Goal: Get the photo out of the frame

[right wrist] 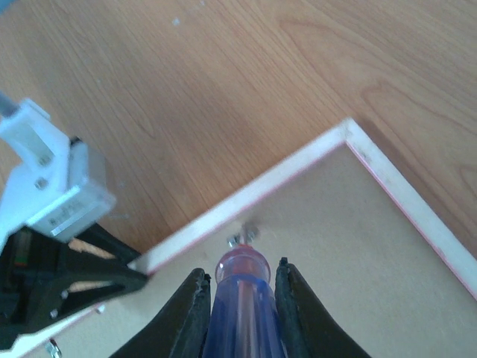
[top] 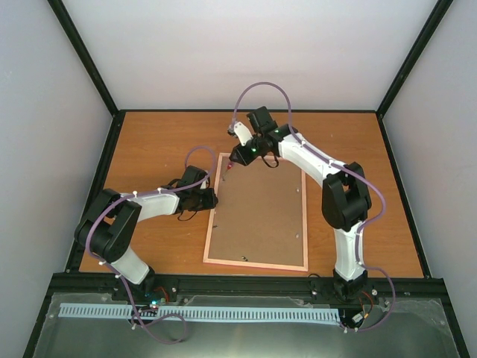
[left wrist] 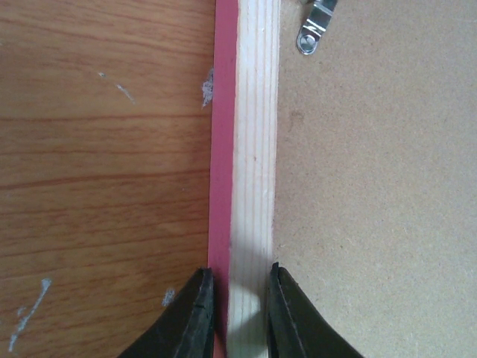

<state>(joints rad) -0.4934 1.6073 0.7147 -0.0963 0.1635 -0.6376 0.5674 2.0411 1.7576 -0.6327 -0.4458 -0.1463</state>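
The pink frame [top: 214, 224] lies face down, its brown backing board [top: 261, 216] up. The photo is hidden under the board. My left gripper [top: 212, 198] is shut on the frame's left rail [left wrist: 253, 149], one finger [left wrist: 195, 313] on the pink outer side and one on the board side. My right gripper [top: 240, 156] is shut on the screwdriver [right wrist: 242, 298], which points down near the frame's far left corner [right wrist: 346, 127]. Its tip touches a small metal clip [right wrist: 242, 239] on the board beside the rail.
Another metal clip [left wrist: 313, 30] sits on the board by the left rail, on the near side of my left fingers. More clips show along the board's edges [top: 244, 258]. My left gripper also shows in the right wrist view [right wrist: 67, 276], close to the screwdriver. Black cage posts line the table.
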